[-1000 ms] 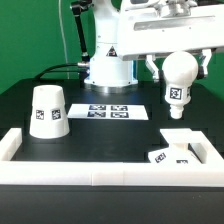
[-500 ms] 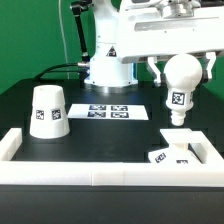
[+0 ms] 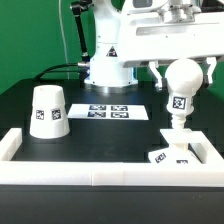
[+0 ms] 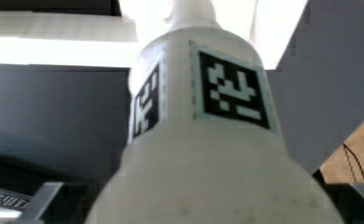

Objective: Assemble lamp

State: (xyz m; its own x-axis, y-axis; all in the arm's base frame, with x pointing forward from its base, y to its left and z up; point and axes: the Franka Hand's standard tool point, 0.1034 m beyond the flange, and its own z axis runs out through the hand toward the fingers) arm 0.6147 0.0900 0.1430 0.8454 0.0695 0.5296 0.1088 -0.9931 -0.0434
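My gripper (image 3: 183,72) is shut on the white ball-shaped bulb (image 3: 182,88), which hangs neck down with its tag facing out. Its stem tip is just above the flat square base (image 3: 172,154) that lies in the corner of the rail at the exterior view's right. In the wrist view the bulb (image 4: 197,130) fills the frame with two tags showing, and my fingertips show at the lower left and right edges. The white cone shade (image 3: 47,111) with a tag stands on the table at the exterior view's left, apart from the gripper.
The marker board (image 3: 110,111) lies flat behind the middle of the table. A long white border rail (image 3: 90,172) runs along the front and up both sides. The robot's white pedestal (image 3: 110,60) stands at the back.
My gripper has moved with the bulb a little way at about the same height, with the stem still close to the base. The shade and base have not moved.
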